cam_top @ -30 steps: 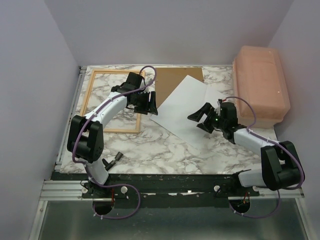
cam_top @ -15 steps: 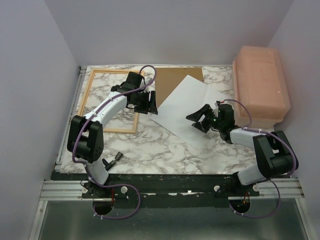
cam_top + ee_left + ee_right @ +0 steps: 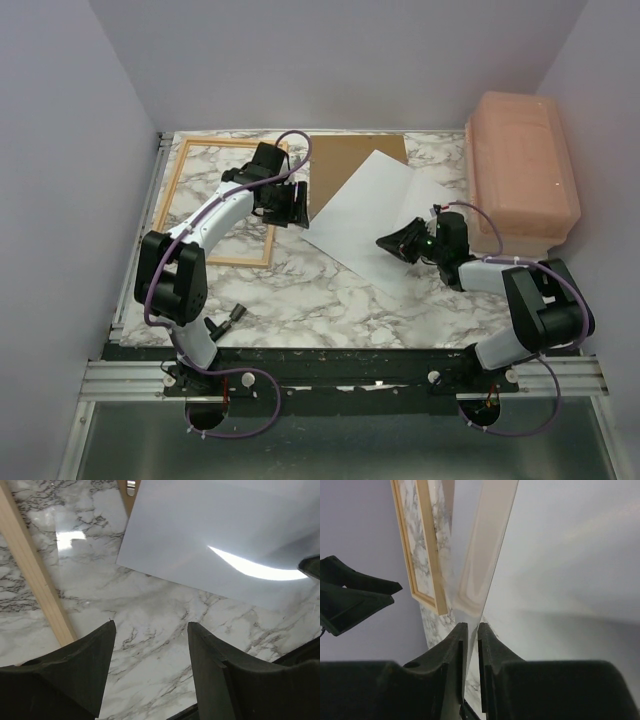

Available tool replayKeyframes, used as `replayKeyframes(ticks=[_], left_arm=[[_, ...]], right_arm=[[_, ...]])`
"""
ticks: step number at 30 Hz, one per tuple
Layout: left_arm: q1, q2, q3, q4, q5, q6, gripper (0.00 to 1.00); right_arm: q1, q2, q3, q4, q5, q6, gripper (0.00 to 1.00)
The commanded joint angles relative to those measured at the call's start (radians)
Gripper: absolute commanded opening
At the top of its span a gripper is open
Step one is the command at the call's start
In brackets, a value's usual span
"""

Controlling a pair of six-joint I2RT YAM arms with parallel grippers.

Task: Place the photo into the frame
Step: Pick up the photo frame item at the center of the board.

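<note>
Lilac walls [image 3: 350, 60] enclose the marble tabletop [image 3: 300, 300]. The photo [image 3: 365, 205] sits white side up at centre, the right gripper [image 3: 395, 243] closing over it. The left gripper [image 3: 295, 205] hangs with fingers apart by the frame [image 3: 245, 262] at upper left.

We saw a brown backing board [image 3: 350, 155] lying flat at the marble bench's [image 3: 300, 290] far edge, and a salmon lidded bin [image 3: 522, 170] filled its far-right corner.

We find open marble-patterned bench [image 3: 300, 292] along the near edge; the thin light-wood picture frame [image 3: 240, 262] (far left) and a bulky pink plastic box [image 3: 522, 170] flank it.
</note>
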Motion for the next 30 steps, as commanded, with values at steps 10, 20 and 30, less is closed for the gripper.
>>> replayKeyframes(ticks=[10, 20, 30], left_arm=[[0.015, 0.083, 0.118, -0.200, -0.402, 0.046, 0.58], [0.070, 0.196, 0.144, -0.258, -0.305, 0.048, 0.57], [0.070, 0.254, 0.155, -0.271, -0.234, 0.030, 0.49]], right_arm=[[0.004, -0.233, 0.061, -0.290, 0.131, -0.127, 0.01], [0.004, -0.475, 0.215, -0.573, 0.282, -0.202, 0.00], [0.004, -0.542, 0.359, -0.707, 0.302, -0.220, 0.01]])
